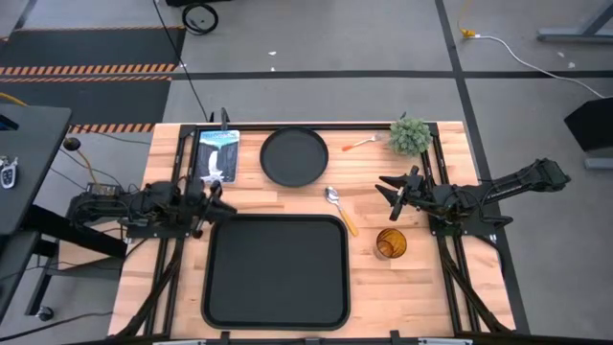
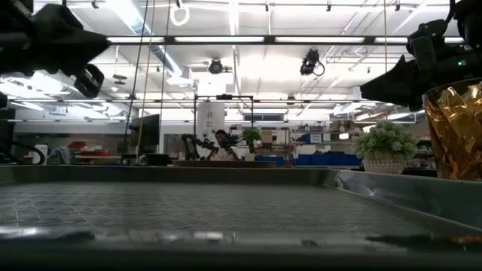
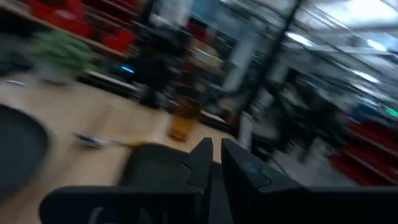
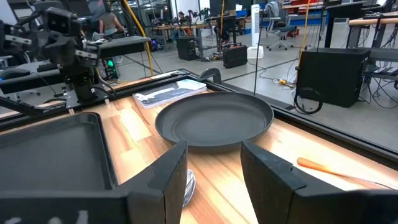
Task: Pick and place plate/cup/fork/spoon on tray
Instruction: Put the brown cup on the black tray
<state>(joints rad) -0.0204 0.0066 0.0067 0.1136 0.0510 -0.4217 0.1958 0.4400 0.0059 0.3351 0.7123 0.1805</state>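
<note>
The black tray (image 1: 276, 271) lies at the table's near middle. The round black plate (image 1: 294, 156) lies beyond it, resting flat on the wood. The spoon (image 1: 339, 208) lies between the plate and the amber cup (image 1: 390, 243), which stands right of the tray. The fork (image 1: 361, 144) lies far right of the plate. My right gripper (image 1: 388, 189) is open and empty, right of the spoon and pointing toward the plate (image 4: 214, 124). My left gripper (image 1: 218, 198) hovers at the tray's far left corner, with its fingers (image 3: 213, 148) close together and empty.
A small potted plant (image 1: 410, 136) stands at the far right, beside the fork. A booklet (image 1: 216, 153) lies left of the plate. Black frame rails run along the table's left and right sides. Bare wood shows between the tray and the cup.
</note>
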